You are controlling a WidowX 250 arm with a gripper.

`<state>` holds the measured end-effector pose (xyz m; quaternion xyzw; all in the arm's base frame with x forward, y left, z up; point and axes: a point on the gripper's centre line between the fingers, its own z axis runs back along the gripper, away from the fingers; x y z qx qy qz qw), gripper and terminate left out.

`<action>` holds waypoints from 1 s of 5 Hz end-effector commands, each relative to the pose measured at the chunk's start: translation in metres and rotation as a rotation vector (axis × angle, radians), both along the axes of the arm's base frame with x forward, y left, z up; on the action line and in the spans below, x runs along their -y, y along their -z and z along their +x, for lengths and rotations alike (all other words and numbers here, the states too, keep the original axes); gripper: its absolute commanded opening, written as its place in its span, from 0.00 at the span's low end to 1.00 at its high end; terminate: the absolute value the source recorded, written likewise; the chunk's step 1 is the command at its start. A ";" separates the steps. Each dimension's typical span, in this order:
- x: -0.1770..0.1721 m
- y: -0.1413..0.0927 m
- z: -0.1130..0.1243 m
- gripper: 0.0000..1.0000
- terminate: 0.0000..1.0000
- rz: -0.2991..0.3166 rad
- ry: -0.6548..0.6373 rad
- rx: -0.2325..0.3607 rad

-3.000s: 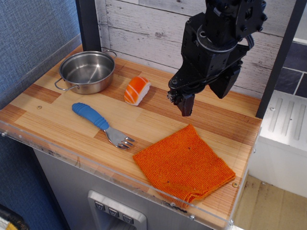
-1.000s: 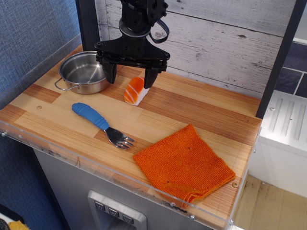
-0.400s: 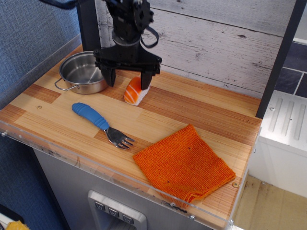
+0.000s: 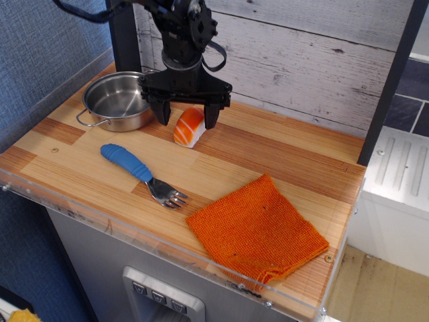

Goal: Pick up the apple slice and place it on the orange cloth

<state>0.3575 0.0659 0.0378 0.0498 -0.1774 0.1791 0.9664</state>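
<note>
Slice: the apple slice (image 4: pixel 190 125) lies on the surface (image 4: pixel 281 157), orange side up, near the back wall. The pot is at its 9 o'clock and the cloth is at its 4 o'clock, well apart.
Gripper: the gripper (image 4: pixel 187 118) is wide. One finger is on the left of the slice and one is on the right, so the slice sits in the gap. I think the jaws are spread like this so they can come in from both sides and squeeze it.
Touching: I cannot tell if the fingers touch the slice. It does not look held or lifted yet.
Cloth: the orange cloth (image 4: pixel 258 231) lies flat near the front edge, at 5 o'clock on the surface. Nothing is on it, so there is room for the slice.
Pot: a shiny pot (image 4: pixel 120 99) stands at the back left. It is just beside the left finger, so a bump could happen there.
Fork: a fork (image 4: pixel 141 173) with a blue handle lies at 7 o'clock from the slice, off the straight way to the cloth.
Next step: I think the jaws should close on the slice, then lift.
</note>
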 end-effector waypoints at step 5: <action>0.004 -0.004 0.012 0.00 0.00 -0.015 -0.009 0.006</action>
